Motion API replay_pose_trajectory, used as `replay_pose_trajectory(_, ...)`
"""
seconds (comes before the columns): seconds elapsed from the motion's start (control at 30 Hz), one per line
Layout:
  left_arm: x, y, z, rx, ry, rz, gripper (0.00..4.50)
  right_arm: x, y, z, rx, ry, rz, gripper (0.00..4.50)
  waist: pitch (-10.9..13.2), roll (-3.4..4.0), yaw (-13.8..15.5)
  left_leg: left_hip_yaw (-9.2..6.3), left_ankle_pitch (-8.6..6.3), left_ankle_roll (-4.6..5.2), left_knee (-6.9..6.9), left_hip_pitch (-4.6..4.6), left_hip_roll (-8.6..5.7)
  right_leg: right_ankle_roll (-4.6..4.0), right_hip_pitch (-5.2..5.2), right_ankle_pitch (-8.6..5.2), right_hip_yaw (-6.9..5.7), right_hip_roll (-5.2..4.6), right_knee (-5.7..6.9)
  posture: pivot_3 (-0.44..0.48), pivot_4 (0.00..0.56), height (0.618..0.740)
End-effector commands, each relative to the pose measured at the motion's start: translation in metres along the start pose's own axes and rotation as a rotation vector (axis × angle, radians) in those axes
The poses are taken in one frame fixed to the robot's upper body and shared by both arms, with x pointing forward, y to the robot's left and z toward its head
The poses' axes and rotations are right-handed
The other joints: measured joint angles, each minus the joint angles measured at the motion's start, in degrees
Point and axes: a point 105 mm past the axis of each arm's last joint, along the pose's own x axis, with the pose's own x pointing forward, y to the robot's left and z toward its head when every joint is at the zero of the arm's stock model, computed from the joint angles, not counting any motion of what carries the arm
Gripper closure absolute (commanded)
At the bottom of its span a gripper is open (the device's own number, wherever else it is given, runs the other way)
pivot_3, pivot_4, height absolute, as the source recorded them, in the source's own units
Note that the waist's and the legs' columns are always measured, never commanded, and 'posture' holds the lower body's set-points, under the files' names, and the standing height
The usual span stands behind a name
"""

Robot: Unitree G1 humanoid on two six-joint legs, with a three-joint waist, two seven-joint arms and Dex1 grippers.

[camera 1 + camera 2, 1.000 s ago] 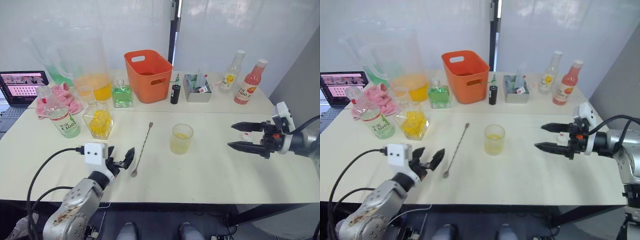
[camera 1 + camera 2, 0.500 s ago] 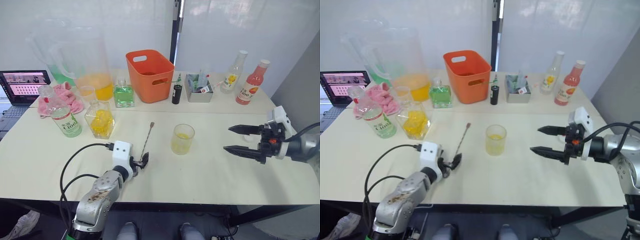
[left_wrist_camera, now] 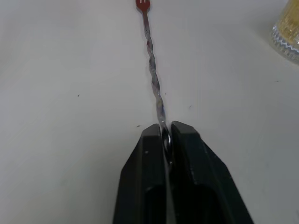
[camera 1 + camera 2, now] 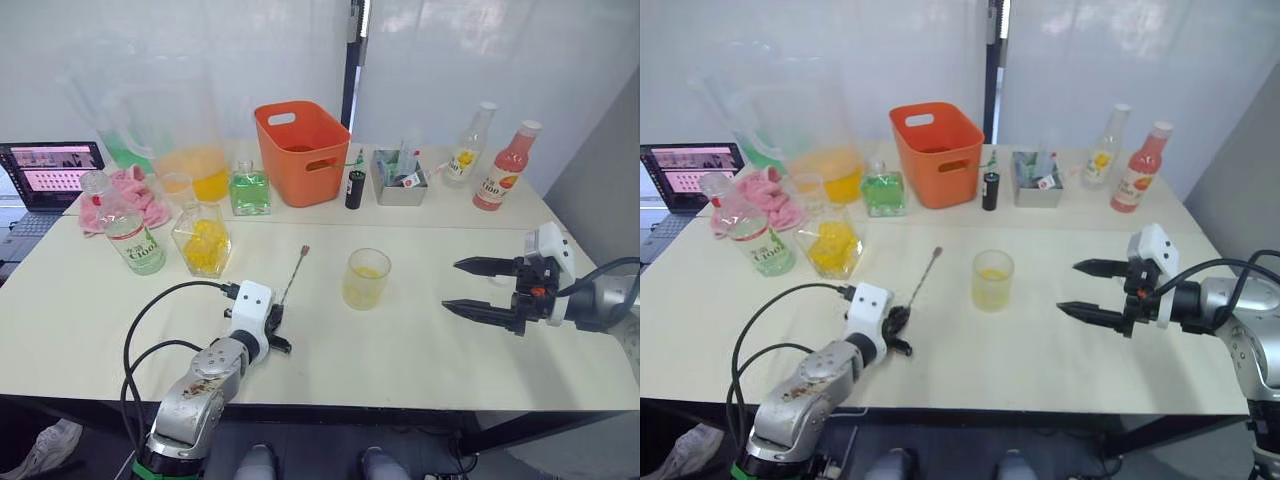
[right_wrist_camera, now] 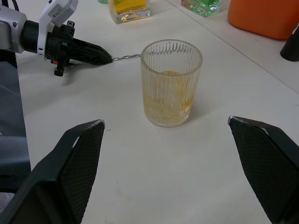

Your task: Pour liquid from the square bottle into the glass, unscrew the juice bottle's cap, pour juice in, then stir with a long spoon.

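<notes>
1. Clenched jaws of the left gripper are pinching the long spoon near its bowl end, low and left of centre in the head view; the bowl itself seems hidden between the fingers.
2. Spread wide, the right gripper is hovering at mid-right, holding nothing.
3. Centre frame, the glass is standing upright, holding a little yellow liquid.
4. At upper left, the juice bottle is standing upright beside the square bottle.

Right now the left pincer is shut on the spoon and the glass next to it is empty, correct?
Not quite. The left pincer is shut on the spoon, but the glass is not empty: the right wrist view shows yellow liquid in its bottom.
</notes>
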Motion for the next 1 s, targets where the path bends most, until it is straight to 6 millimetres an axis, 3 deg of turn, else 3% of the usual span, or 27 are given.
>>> replay_pose_trajectory(0.03, -0.01, 0.026, -0.019, 0.037, 0.058, 0.034, 4.47, 0.001, 0.002, 0.013, -0.075, -0.014, 0.006, 0.0, 0.0, 0.0, -0.61, 0.0, 0.0, 0.0, -0.01, 0.0, 0.0, -0.01, -0.01, -0.01, 0.0, 0.0, 0.01, 0.0, 0.15, 0.725)
replay_pose_trajectory(0.37, -0.035, 0.06, 0.009, 0.241, -0.069, -0.118, 4.47, 0.008, 0.009, 0.028, -0.101, -0.051, 0.043, 0.0, 0.02, -0.04, -1.07, 0.0, -0.04, -0.05, -0.09, -0.03, 0.03, -0.13, -0.15, -0.05, 0.0, 0.0, 0.05, 0.0, 0.15, 0.725)
replay_pose_trajectory(0.7, -0.039, 0.071, -0.013, 0.285, 0.056, -0.277, 4.47, 0.012, 0.018, 0.031, -0.092, -0.067, 0.047, 0.0, 0.02, -0.03, -0.56, 0.03, -0.17, -0.25, -0.1, -0.07, 0.02, -0.14, -0.15, -0.06, -0.01, -0.06, -0.04, 0.0, 0.15, 0.725)
replay_pose_trajectory(0.9, -0.04, 0.068, -0.006, 0.257, 0.1, -0.326, 2.58, 0.01, 0.02, 0.029, -0.078, -0.059, 0.036, 0.0, 0.02, -0.03, -0.6, 0.03, -0.16, -0.25, -0.1, -0.07, 0.02, -0.14, -0.15, -0.06, -0.01, -0.06, -0.02, 0.0, 0.15, 0.725)
replay_pose_trajectory(1.0, -0.038, 0.064, -0.001, 0.263, 0.128, -0.348, 2.58, 0.01, 0.021, 0.03, -0.078, -0.063, 0.034, 0.0, 0.02, -0.03, -0.66, 0.03, -0.16, -0.25, -0.1, -0.07, 0.02, -0.14, -0.15, -0.06, -0.01, -0.05, -0.02, 0.0, 0.15, 0.725)
